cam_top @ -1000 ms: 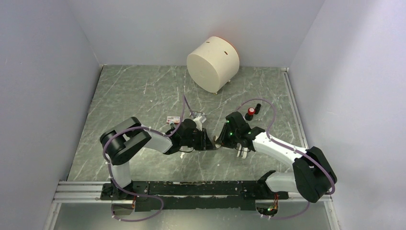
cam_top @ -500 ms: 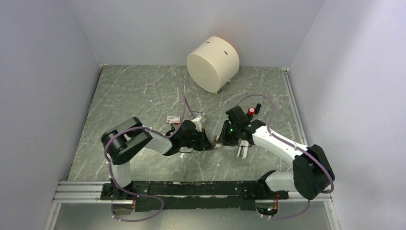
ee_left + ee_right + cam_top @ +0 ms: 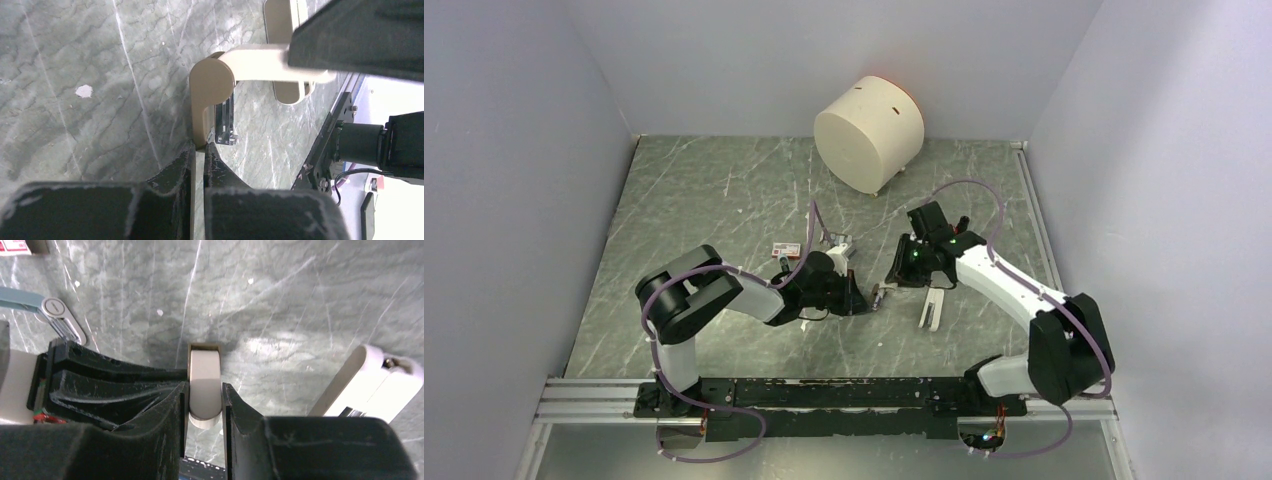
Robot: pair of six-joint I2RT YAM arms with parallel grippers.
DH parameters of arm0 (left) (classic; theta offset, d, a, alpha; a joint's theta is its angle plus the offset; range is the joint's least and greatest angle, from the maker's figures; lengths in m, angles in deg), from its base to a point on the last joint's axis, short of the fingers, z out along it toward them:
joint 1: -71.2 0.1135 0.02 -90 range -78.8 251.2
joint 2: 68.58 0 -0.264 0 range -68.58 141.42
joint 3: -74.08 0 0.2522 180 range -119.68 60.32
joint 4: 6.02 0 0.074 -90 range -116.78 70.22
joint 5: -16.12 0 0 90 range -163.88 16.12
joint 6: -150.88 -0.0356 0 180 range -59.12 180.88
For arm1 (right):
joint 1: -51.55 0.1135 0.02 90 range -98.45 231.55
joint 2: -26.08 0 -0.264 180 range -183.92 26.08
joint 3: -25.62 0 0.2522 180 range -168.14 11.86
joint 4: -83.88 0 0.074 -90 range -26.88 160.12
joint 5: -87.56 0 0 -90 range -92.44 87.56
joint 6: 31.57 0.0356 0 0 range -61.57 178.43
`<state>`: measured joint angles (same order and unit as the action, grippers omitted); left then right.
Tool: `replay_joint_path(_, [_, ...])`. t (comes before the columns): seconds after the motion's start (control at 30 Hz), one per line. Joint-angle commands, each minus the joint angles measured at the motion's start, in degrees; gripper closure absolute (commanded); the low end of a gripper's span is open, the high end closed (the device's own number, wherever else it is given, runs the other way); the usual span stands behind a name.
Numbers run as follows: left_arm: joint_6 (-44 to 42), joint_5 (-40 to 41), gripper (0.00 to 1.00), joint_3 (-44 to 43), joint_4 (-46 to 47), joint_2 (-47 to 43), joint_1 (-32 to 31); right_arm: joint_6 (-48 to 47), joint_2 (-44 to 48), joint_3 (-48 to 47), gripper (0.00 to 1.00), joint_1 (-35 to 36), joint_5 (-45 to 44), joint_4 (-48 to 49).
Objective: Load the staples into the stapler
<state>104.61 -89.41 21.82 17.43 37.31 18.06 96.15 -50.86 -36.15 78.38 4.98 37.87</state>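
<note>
Beige plastic, hinged and folded open into an L, marks the stapler [image 3: 212, 82], held low over the grey-green veined stone counter [image 3: 704, 190] between the two arms. The left end effector [image 3: 199, 146] is closed almost fully, pinching the tip of the downward leg. The right end effector [image 3: 204, 387] is closed on the other leg, with its pads flat against both sides. A bright metal staple channel [image 3: 226, 122] hangs exposed below the hinge.

Step in hand, as judged: opening the stapler and presenting the channel. No strip appears loaded. The dark-grey staple strips cannot be identified with certainty. Small grey items [image 3: 838, 241] beside the red-and-white cardboard box [image 3: 785, 248], just behind the left arm, may be them. The next move calls for one end effector to let go and fetch a strip; so thin a strip demands a precise pinch.

A second pale oblong piece [image 3: 932, 308] lies near the right arm; its identity cannot be told. Plain pale walls [image 3: 524, 150] enclose the counter. A cream cylinder with an orange rim [image 3: 869, 135] stands at the back.
</note>
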Motion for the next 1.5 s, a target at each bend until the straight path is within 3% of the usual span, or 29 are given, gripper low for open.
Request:
replay_joint_path(0.0, [-3.3,0.1,0.95,0.8,-5.4,0.7,-1.3,-5.3,-2.4,-2.4,0.70,-2.5,-2.1,1.8])
replay_joint_path(0.3, [-2.7,0.6,0.95,0.4,-6.7,1.0,-1.3,-6.9,-5.7,-0.8,0.58,-3.3,1.6,7.1])
replay_joint_path(0.5, [-0.3,-0.3,0.95,-1.5,-9.6,1.3,-1.3,-5.1,-4.4,2.0,0.38,-3.3,3.5,10.4])
replay_joint_path(0.63, [1.7,-1.2,0.94,-3.0,-11.9,1.8,-1.2,-2.4,-3.2,5.2,0.33,-3.0,5.0,13.6])
replay_joint_path(0.83, [5.8,-3.6,0.88,-4.0,-13.4,2.8,-0.4,-0.1,-2.1,7.7,0.31,-1.8,4.7,16.4])
replay_joint_path(0.97, [8.8,-4.1,0.74,-2.9,-12.6,2.7,1.1,0.7,-2.5,7.9,0.31,-0.9,2.7,16.2])
replay_joint_path(1.07, [8.1,-1.8,0.68,-3.1,-14.9,2.4,1.5,1.6,-2.6,7.8,0.32,-0.4,0.2,15.6])
replay_joint_path(1.3, [6.8,1.5,0.69,-3.7,-19.7,1.8,1.5,2.3,-3.2,6.1,0.34,3.4,-5.9,13.1])
replay_joint_path(1.47, [5.7,4.3,0.68,-2.4,-20.7,-3.7,1.6,3.4,-4.6,4.6,0.34,7.5,-12.1,11.6])
